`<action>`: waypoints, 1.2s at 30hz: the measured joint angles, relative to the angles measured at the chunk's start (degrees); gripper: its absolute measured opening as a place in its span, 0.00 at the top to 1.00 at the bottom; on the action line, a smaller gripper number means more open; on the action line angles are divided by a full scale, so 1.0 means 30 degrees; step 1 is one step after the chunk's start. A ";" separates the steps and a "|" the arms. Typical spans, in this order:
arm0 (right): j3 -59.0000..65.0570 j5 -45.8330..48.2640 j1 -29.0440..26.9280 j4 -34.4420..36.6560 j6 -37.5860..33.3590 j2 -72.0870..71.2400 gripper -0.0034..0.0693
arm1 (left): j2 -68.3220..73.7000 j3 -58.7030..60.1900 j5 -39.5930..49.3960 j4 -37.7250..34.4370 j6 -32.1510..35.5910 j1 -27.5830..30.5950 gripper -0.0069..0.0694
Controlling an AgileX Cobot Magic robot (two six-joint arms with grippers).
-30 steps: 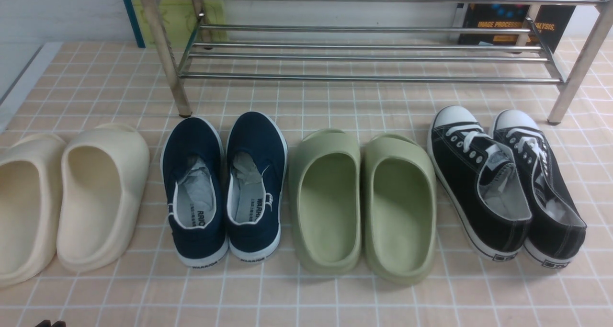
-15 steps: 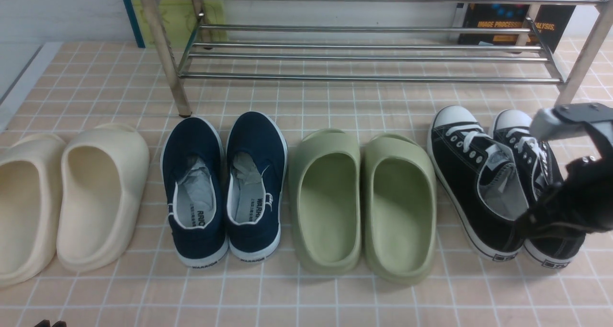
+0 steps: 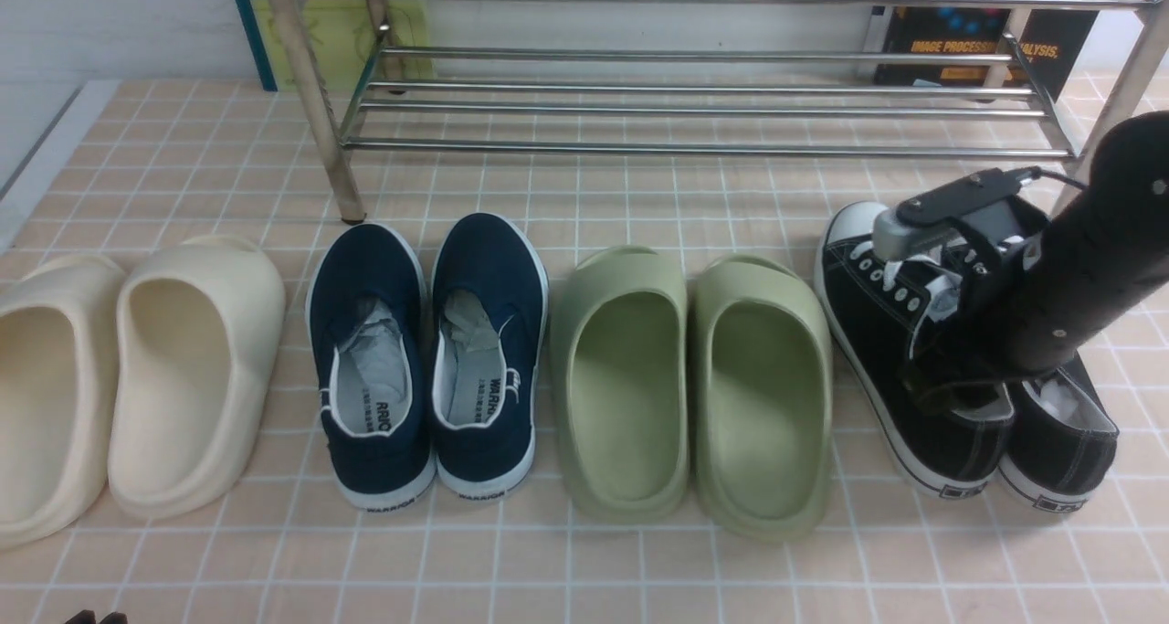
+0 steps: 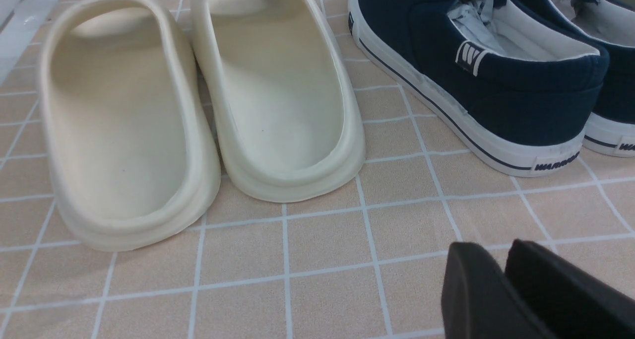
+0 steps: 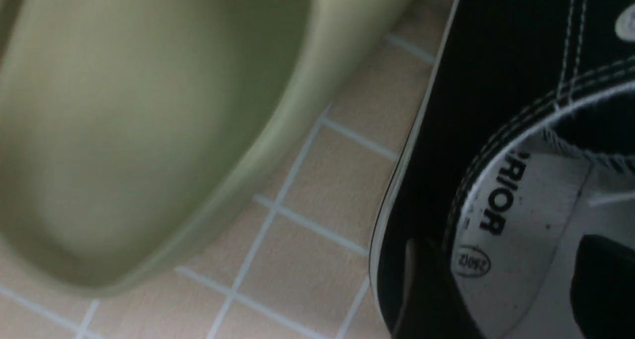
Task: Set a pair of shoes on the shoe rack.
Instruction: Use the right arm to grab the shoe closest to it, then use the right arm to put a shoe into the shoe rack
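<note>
- Black canvas sneakers with white laces and toe caps, left shoe (image 3: 877, 359) and right shoe (image 3: 1064, 432), are positioned side by side on the tiled floor (image 3: 457, 569), beneath and around the right pincer (image 5: 501, 279).
- The right pincer is opened, its fingertips (image 5: 429, 279) spread apart over the opening of the left shoe; whether the fabric is touched cannot be determined.
- Two green foam slippers (image 3: 763, 405) are located beside the right pincer, on its left.
- The left pincer (image 4: 488, 264) is seen with its fingertips close together; whether it is fully closed cannot be determined. No item is gripped by it.
- Cream clogs (image 3: 196, 377) and navy slip-ons (image 3: 484, 359) are placed on the floor forward of the left pincer.
- The chrome shoe rack (image 3: 694, 149) is located beyond both pincers, its lower bars being mounted between upright legs.
- Books (image 3: 986, 39) are situated behind the rack, farther from the pincers.
</note>
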 joint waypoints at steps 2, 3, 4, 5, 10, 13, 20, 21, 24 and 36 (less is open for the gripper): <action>0.0000 -0.0312 0.0000 0.0140 0.0205 0.0503 0.46 | 0.0000 0.0000 0.0000 0.0000 0.0000 0.0000 0.74; 0.0000 -0.0517 0.0014 0.0333 0.0250 0.0797 0.51 | 0.0000 0.0000 0.0000 0.0000 0.0000 0.0000 0.74; 0.0000 -0.0658 0.0014 0.0536 0.0255 0.0915 0.55 | 0.0000 0.0000 0.0000 0.0000 0.0000 0.0000 0.74; 0.0000 -0.0658 0.0014 0.0582 0.0274 0.0947 0.56 | 0.0000 0.0000 0.0000 0.0000 0.0000 0.0000 0.74; -0.0046 -0.1428 0.0107 0.1721 0.0278 0.1508 0.87 | 0.0000 0.0000 0.0000 0.0000 0.0000 0.0000 0.73; -0.0313 -0.1131 0.0122 0.1802 0.0278 0.1510 0.96 | 0.0000 0.0000 0.0000 0.0016 0.0000 0.0000 0.73; -0.2725 0.2338 0.0122 0.0989 0.0293 0.0559 0.95 | 0.0000 0.0000 0.0000 0.0016 0.0000 0.0000 0.73; -0.3384 0.2690 0.0122 0.0783 0.0293 0.0333 0.95 | 0.0000 0.0000 0.0000 0.0016 0.0000 0.0000 0.72; -0.4838 0.2559 0.0122 0.0533 0.0293 0.0191 0.95 | 0.0000 0.0000 0.0000 0.0016 -0.0016 0.0000 0.72; -1.1215 0.0479 0.0105 -0.1142 0.1207 0.5616 0.95 | 0.0000 0.0000 0.0000 0.0016 -0.0016 0.0000 0.70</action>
